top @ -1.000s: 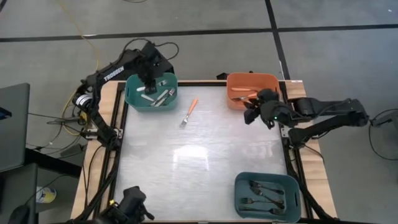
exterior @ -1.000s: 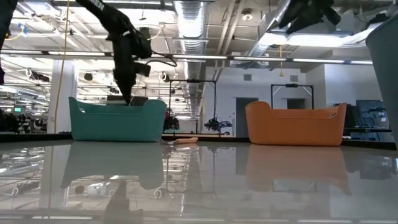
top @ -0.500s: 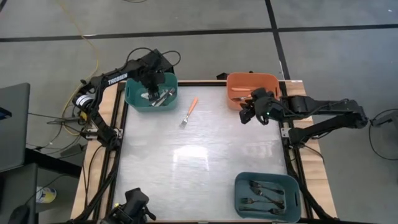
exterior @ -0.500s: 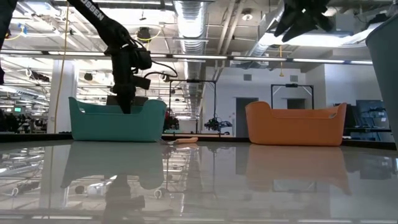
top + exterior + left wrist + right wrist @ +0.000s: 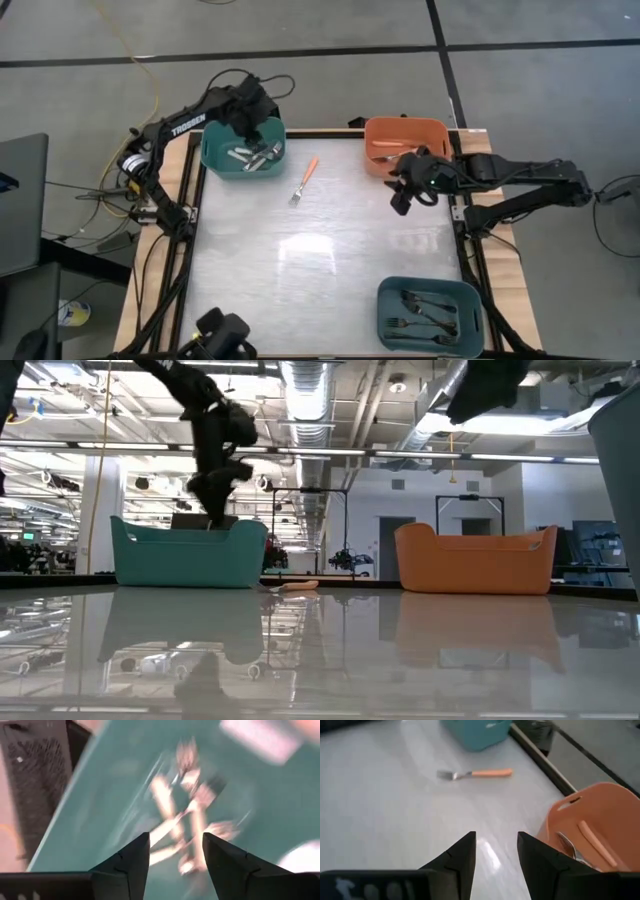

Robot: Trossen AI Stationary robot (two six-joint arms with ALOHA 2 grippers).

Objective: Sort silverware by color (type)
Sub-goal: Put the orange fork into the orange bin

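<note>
An orange-handled fork (image 5: 305,180) lies flat on the table between the two far bins, and the right wrist view also shows it (image 5: 477,773). Several white-handled forks (image 5: 255,156) lie in the teal bin (image 5: 213,160) at the far left. My left gripper (image 5: 258,130) hovers above them, open, with nothing between its fingers (image 5: 175,850). An orange bin (image 5: 405,127) at the far right holds orange-handled pieces (image 5: 592,842). My right gripper (image 5: 402,195) hangs open and empty (image 5: 496,845) just in front of that bin, above the table.
A second teal bin (image 5: 390,322) at the near right corner holds several black forks (image 5: 430,310). Wooden rails (image 5: 470,270) frame the white table top, whose wide middle is bare.
My left gripper still hangs over the far-left teal bin, in nearly the same place.
</note>
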